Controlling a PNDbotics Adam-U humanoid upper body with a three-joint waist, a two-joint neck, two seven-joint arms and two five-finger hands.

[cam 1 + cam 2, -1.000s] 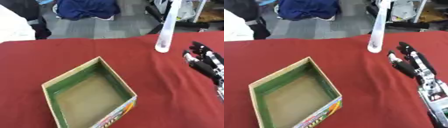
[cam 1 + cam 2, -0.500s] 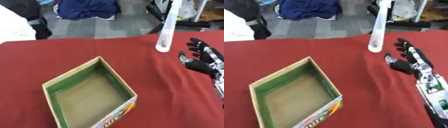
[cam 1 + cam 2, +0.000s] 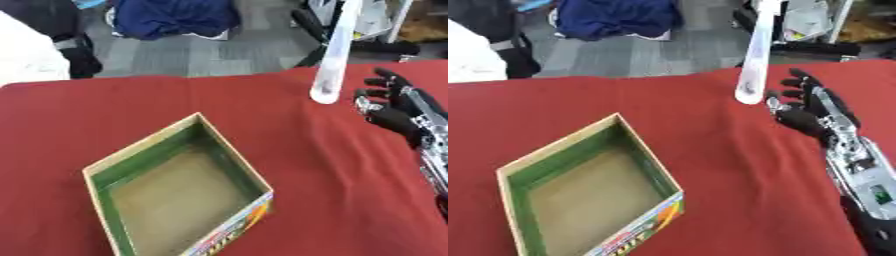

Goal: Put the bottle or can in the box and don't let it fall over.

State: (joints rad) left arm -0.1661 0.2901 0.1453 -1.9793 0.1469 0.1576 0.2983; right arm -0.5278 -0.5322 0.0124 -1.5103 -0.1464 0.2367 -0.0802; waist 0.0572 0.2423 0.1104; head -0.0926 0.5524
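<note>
A tall, slim, pale bottle (image 3: 333, 55) stands upright near the far edge of the red table (image 3: 175, 105). My right hand (image 3: 805, 112) hovers just to its right, open, fingers spread and pointing away from me, a small gap from the bottle. An open cardboard box (image 3: 175, 187) with green inner walls and a printed front sits at the near left, with nothing inside. My left hand shows in neither view.
Beyond the table's far edge lie a grey floor, a dark blue bundle of cloth (image 3: 175, 17) and dark equipment (image 3: 367, 45). White cloth (image 3: 26, 60) shows at the far left. Bare red cloth separates box and bottle.
My right hand has moved away from me and leftward, closing in on the bottle, its fingers still open. Bottle and box have stayed put.
</note>
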